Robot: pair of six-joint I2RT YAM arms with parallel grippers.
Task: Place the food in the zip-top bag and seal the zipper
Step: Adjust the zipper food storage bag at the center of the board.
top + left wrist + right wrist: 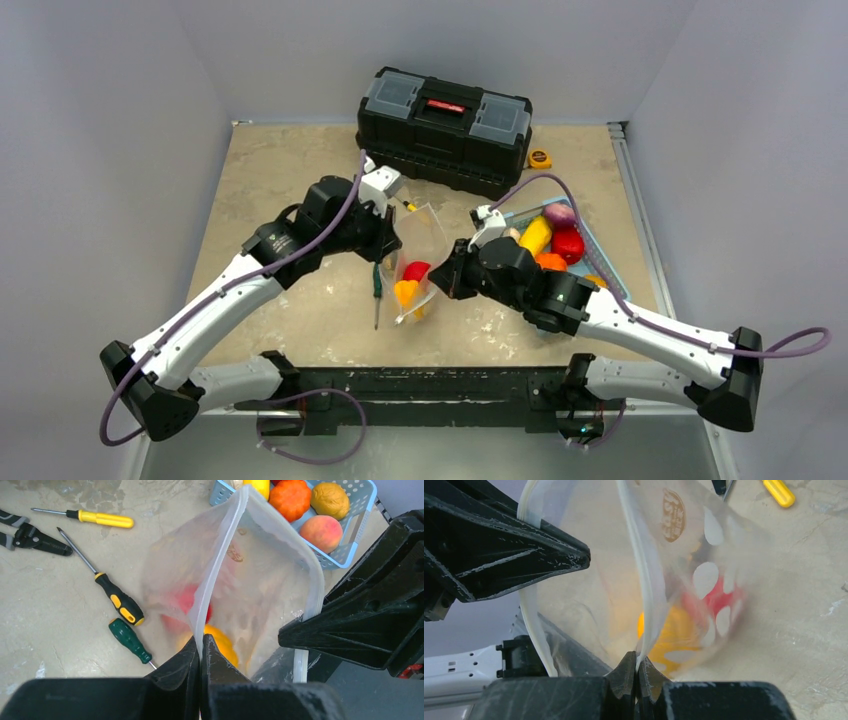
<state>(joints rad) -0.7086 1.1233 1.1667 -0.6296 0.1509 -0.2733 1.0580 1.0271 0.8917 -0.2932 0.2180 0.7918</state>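
The clear zip-top bag [420, 240] hangs upright between both arms with its mouth spread open. My left gripper [201, 645] is shut on one lip of the zipper [220, 555]. My right gripper [638, 661] is shut on the opposite lip [644, 580]. White dots show on the bag's face [706, 577]. Inside the bag lie a red piece of food [182, 602] and an orange-yellow one [225, 647]. More food sits in the light blue basket [350, 547]: an orange pumpkin [290, 497], a peach [321, 530] and a tan fruit [330, 499].
A black toolbox [445, 128] stands at the back, with a small yellow tape measure [540, 158] beside it. Left of the bag lie a yellow screwdriver [102, 519], a black-and-yellow one [117, 600], a green one [129, 639] and black pliers [30, 536].
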